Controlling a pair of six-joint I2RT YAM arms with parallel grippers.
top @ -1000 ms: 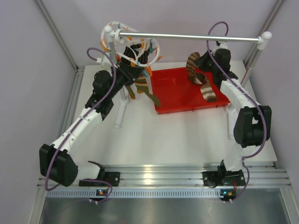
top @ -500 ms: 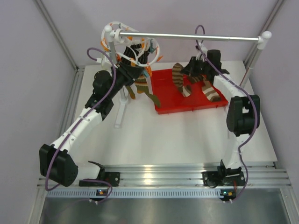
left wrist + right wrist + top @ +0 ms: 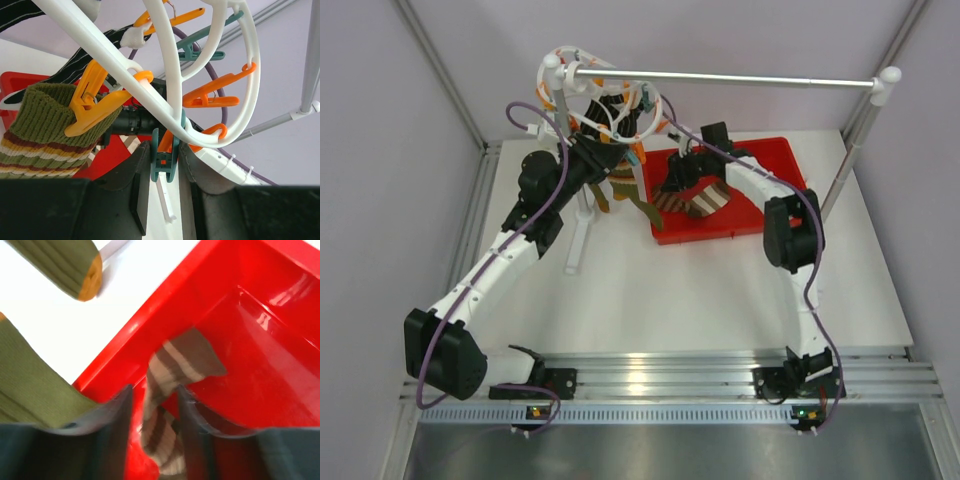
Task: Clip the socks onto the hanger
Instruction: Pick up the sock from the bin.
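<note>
The white hanger (image 3: 651,100) hangs from the left end of the rail. My left gripper (image 3: 618,140) reaches up into it and is shut on a teal clip (image 3: 165,161), squeezing it between both fingers under the hanger ring (image 3: 100,46). An olive striped sock (image 3: 42,137) hangs beside it from an orange clip (image 3: 92,107). Olive socks (image 3: 625,185) dangle below the hanger. My right gripper (image 3: 682,175) has let go of a brown sock with cream stripes (image 3: 165,377) at the left end of the red tray (image 3: 770,165). The sock (image 3: 700,198) lies in the tray below the open jaws.
The silver rail (image 3: 740,78) on white-capped posts spans the back. A white post foot (image 3: 580,235) stands left of the tray. In the right wrist view the tray wall (image 3: 150,315) is below, with olive socks (image 3: 62,260) hanging at the left.
My right arm has swung left across the tray, carrying the brown striped sock from the back right to the tray's left end near the hanger. The left arm has not moved.
</note>
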